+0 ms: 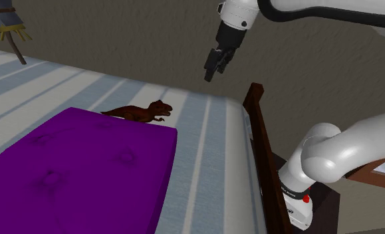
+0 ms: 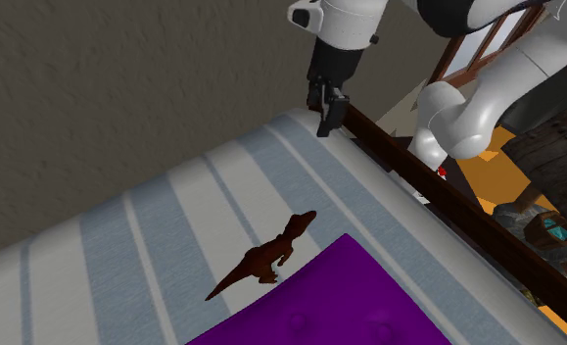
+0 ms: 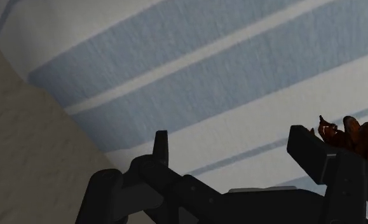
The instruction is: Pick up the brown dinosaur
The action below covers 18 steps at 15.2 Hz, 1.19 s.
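Observation:
A small brown dinosaur (image 1: 141, 111) stands on the blue-and-white striped bed (image 1: 204, 153), right at the far edge of a purple blanket (image 1: 71, 173). My black gripper (image 1: 210, 74) hangs in the air well above the bed, off to the shoulder view's right of the toy. In the second exterior view the dinosaur (image 2: 266, 257) is near the blanket's corner, and the gripper (image 2: 325, 125) hovers over the bed's far edge near the footboard. In the wrist view the gripper (image 3: 232, 145) is open with nothing between its fingers. The dinosaur (image 3: 351, 137) peeks out beyond one finger (image 3: 303, 145).
A dark wooden footboard (image 1: 260, 153) runs along the bed's end beside the arm's stand. A grey textured wall (image 1: 131, 40) rises behind the bed. The purple blanket (image 2: 369, 309) covers the bed's near part. A lamp shade (image 1: 4, 20) shows at the shoulder view's upper left.

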{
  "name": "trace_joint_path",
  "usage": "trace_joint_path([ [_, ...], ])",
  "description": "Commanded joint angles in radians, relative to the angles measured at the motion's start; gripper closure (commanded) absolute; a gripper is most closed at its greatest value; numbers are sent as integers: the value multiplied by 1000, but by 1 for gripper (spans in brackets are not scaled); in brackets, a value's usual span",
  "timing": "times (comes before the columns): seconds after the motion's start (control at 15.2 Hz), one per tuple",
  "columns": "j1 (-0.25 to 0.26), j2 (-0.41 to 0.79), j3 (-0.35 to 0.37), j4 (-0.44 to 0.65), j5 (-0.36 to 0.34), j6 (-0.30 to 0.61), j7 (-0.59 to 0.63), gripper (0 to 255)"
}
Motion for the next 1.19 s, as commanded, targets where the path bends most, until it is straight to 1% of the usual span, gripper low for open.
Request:
trace_joint_path([
  [0.0,2,70,41,48,-4,5,47,0],
  [0.33,11,246,140,180,-36,6,170,0],
  [0.66,33,449,229,345,-104,-15,302,0],
  [0.92,78,632,279,508,-184,-56,408,0],
  [1.12,133,780,299,655,-250,-104,480,0],
])
